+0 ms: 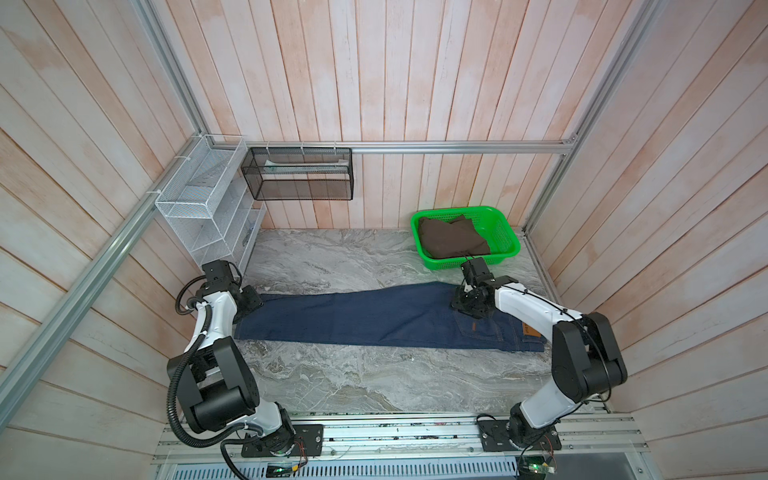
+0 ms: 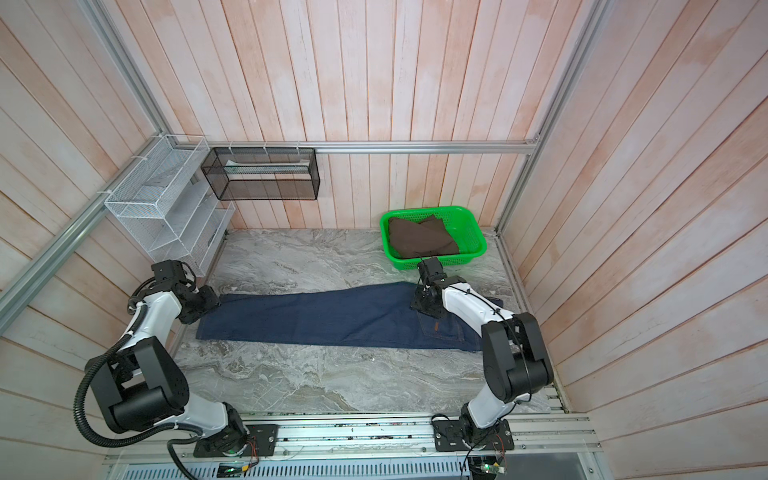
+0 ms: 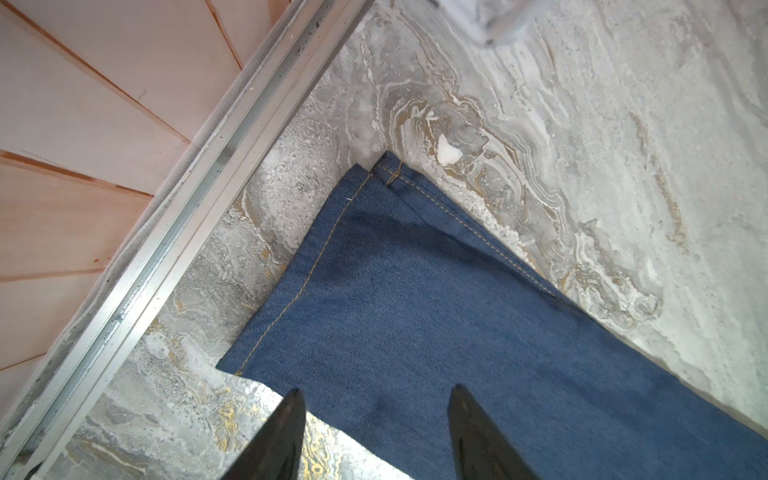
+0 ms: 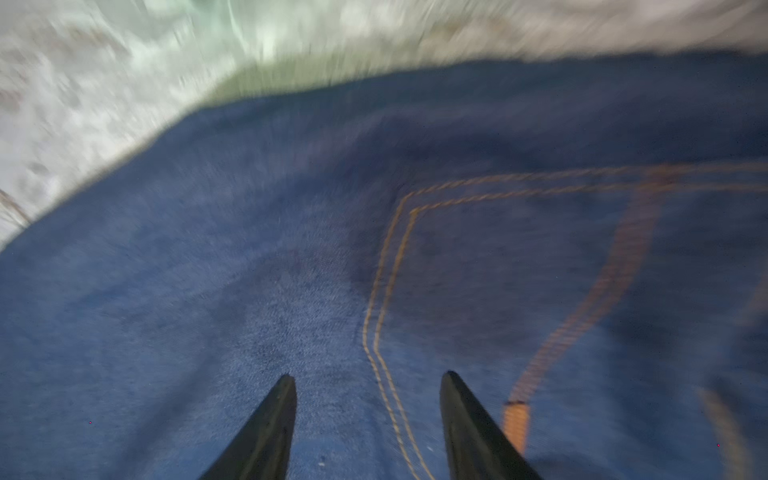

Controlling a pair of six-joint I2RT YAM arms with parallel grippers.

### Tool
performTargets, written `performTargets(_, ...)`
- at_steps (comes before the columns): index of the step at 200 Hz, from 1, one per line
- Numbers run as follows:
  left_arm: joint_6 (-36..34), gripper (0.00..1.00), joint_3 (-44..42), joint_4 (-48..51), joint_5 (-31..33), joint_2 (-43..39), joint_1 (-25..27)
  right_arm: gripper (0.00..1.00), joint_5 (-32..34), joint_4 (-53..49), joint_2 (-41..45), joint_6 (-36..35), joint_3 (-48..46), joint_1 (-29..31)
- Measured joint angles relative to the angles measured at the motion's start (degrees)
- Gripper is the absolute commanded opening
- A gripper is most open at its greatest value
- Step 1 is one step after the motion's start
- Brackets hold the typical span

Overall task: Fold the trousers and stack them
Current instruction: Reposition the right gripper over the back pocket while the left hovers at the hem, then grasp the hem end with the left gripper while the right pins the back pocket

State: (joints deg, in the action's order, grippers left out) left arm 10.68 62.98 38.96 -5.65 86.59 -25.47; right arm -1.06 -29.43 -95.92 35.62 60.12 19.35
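Note:
The trousers (image 1: 365, 316) (image 2: 324, 318) lie flat across the marble table, folded lengthwise, with the hems at the left and the waistband at the right. A tan patch (image 1: 528, 330) shows at the waist. My left gripper (image 1: 250, 301) (image 2: 208, 301) hangs open over the hem end; in the left wrist view (image 3: 376, 390) one fingertip is over denim (image 3: 415, 311) and one over bare table. My right gripper (image 1: 469, 305) (image 2: 426, 305) is open just above the back pocket; the right wrist view (image 4: 368, 376) is blurred, with orange pocket stitching (image 4: 390, 270) running between the fingers.
A green basket (image 1: 509, 239) holding a brown garment (image 1: 451, 239) stands at the back right, just behind my right gripper. A white wire rack (image 1: 203, 208) and a black mesh shelf (image 1: 299, 174) hang at the back left. An aluminium rail (image 3: 166, 249) borders the table beside the hems.

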Motion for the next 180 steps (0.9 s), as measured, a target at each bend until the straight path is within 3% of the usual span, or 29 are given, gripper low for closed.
performTargets(30, -0.3, 0.69, 0.0, 0.0, -0.8, 0.0, -0.3, 0.57, 0.1, 1.0, -3.9, -0.3, -0.6, -0.5)
performTargets(34, -0.7, 0.76, 0.0, 0.0, -0.9, 0.0, -0.3, 0.57, 0.2, 1.2, -3.8, -0.4, -0.7, -0.7)
performTargets(41, -1.0, 0.79, 0.0, 0.0, -1.0, 0.0, -0.3, 0.56, 0.3, 1.5, -3.8, -0.7, -0.9, -1.1)
performTargets(45, -0.4, 0.97, 0.0, 0.0, -1.2, 0.0, -0.3, 0.56, 0.3, 1.6, -3.8, -0.8, -0.9, -1.3)
performTargets(49, -1.0, 1.0, 0.0, -0.1, -1.2, 0.0, -0.3, 0.56, 0.4, 2.0, -3.7, -0.9, -1.1, -1.7)
performTargets(112, -1.5, 1.0, 0.2, -0.9, -4.2, 2.7, -0.4, 0.55, 3.4, 5.6, -2.3, -4.3, -3.9, -10.3)
performTargets(180, -3.6, 0.97, 0.4, -0.9, -13.3, 11.7, -0.4, 0.55, 3.8, 5.6, -2.2, -5.5, -4.0, -10.8)
